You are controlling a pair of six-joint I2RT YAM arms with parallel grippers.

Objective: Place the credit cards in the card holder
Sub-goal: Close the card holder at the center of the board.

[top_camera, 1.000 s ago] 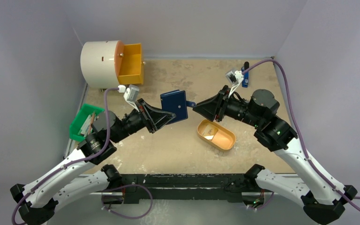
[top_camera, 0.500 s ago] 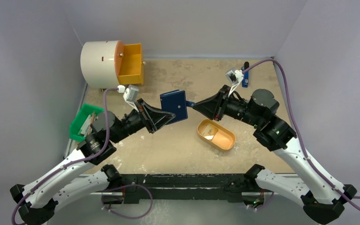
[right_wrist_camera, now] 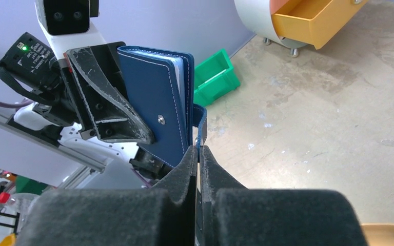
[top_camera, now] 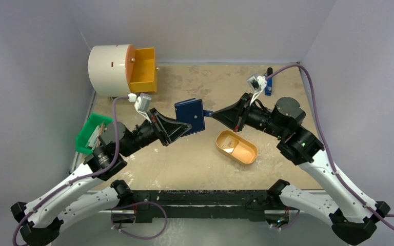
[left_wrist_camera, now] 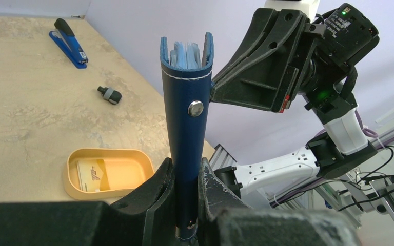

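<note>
Left wrist view: the left gripper [left_wrist_camera: 186, 177] clamps the lower edge of the card holder [left_wrist_camera: 187, 128], held upright above the table. The right gripper [right_wrist_camera: 197, 154] is pinched shut on its snap tab [right_wrist_camera: 201, 123]. A hard or skewed pull on the tab could twist the holder out of that narrow grip, while the credit cards [left_wrist_camera: 91, 171] lie in the orange tray [left_wrist_camera: 110, 150] below.

The card holder [left_wrist_camera: 187, 154] looks like smooth navy leather with white stitching and a shiny metal snap [left_wrist_camera: 195, 108]. The tray [left_wrist_camera: 79, 190] is smooth orange plastic. The table [left_wrist_camera: 20, 113] looks rough and sandy.
</note>
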